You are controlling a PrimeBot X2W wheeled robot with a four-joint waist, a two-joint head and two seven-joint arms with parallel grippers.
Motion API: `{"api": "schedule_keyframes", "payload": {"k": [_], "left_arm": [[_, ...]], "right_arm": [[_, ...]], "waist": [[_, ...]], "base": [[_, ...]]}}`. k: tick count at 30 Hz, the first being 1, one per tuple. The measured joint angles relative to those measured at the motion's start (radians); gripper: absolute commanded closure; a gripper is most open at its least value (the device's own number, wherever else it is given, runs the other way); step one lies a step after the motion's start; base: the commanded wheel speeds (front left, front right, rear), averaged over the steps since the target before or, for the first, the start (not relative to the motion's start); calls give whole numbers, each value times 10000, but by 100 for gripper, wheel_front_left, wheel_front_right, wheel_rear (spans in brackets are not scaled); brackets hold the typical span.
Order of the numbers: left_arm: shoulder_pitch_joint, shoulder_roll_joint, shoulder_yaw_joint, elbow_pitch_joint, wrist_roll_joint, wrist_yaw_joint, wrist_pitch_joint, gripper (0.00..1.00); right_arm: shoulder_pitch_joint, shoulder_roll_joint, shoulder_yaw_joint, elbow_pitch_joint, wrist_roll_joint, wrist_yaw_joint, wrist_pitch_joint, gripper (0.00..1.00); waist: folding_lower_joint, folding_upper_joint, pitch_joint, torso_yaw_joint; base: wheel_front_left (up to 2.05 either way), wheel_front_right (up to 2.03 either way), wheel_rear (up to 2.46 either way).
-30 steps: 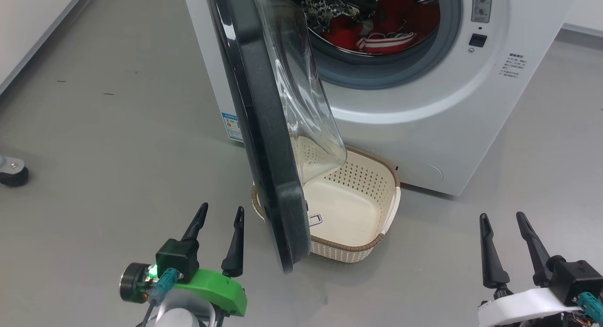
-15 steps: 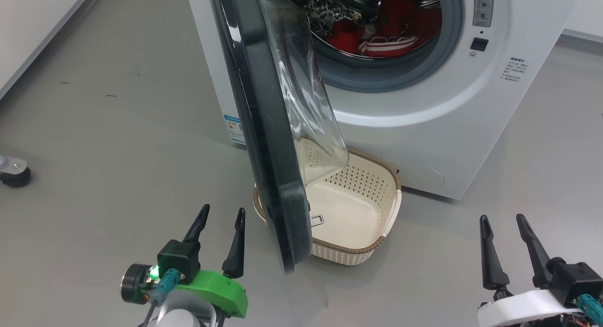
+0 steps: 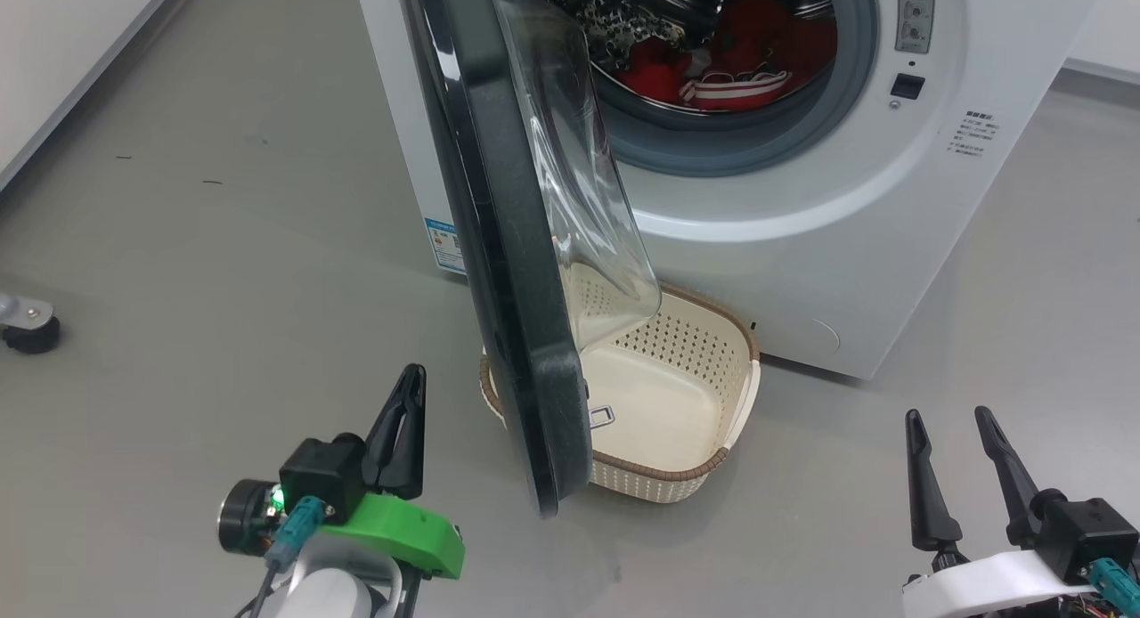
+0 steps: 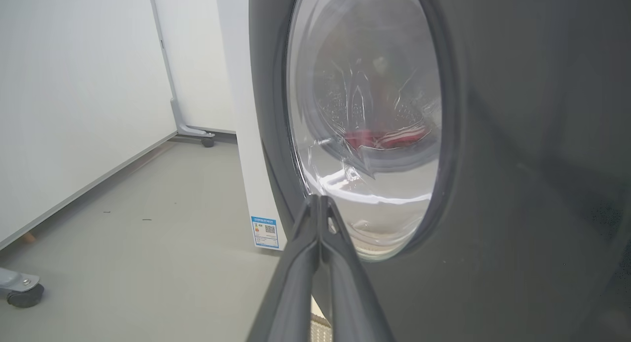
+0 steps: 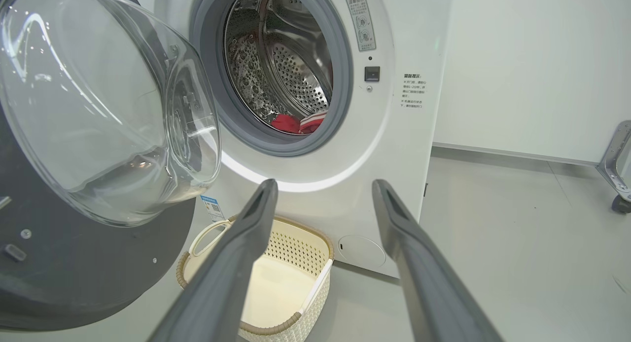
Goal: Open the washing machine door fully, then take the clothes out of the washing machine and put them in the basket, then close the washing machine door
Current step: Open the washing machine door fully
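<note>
The white washing machine [image 3: 802,235] stands ahead with its black-rimmed door [image 3: 499,244] swung partly open, edge toward me, the glass bowl [image 3: 579,173] bulging to the right. Red clothes [image 3: 712,70] with white stripes lie in the steel drum; the clothes [image 5: 298,122] also show from the right wrist. The cream basket [image 3: 712,462] sits on the floor under the door, nothing in it. My left gripper [image 3: 405,395] is shut with nothing in it, left of the door's lower edge; the left gripper [image 4: 318,204] points at the door's outer face [image 4: 517,184]. My right gripper [image 3: 946,415] is open at the lower right.
Grey floor [image 3: 223,244] spreads to the left, bounded by a white wall panel [image 4: 74,110]. A caster wheel [image 3: 27,329] stands at the far left. Another caster and metal frame [image 5: 616,174] sit to the right of the machine, before a white wall.
My left gripper's fingers have closed together, on nothing. The right gripper stayed open and still. The view shifted slightly.
</note>
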Motion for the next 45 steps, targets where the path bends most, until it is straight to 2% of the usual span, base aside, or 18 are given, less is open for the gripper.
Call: {"api": "schedule_keyframes", "payload": {"k": [5,13,18,23,29,35,39,45], "left_arm": [[-221,2,422,-1045,165,0,0,100],[-1252,-2,746,-3766,447,0,-48,100],[-1615,4,290,-5014,516,2,-56,100],[-1904,0,-692,-6111,786,-173,-59,100],[-1751,15,-2119,-6096,671,-692,-59,100],[-894,59,-3275,-4986,479,-1139,-38,100],[-426,98,-3676,-4243,161,-1260,357,100],[49,155,-3733,-3202,31,-1252,886,100]], "right_arm": [[1,52,-67,0,-81,15,0,0],[3,123,-176,6,-163,140,0,0],[4,144,-186,44,-188,186,0,0],[2,169,-109,146,-255,276,0,0],[6,222,-69,240,-263,362,0,0],[12,263,-86,313,-263,376,0,0],[22,288,-98,349,-265,395,0,0],[95,303,-113,397,-267,449,0,0]], "waist": [[0,0,-4,22],[0,0,-48,37],[0,0,-83,7],[0,0,-130,-81],[0,0,-214,-264],[0,0,-257,-355],[0,0,-274,-402],[0,0,-273,-451]], "base": [[0,0,0],[0,0,0],[0,0,0],[0,0,0],[0,0,0],[0,0,0],[0,0,0],[0,0,0]]}}
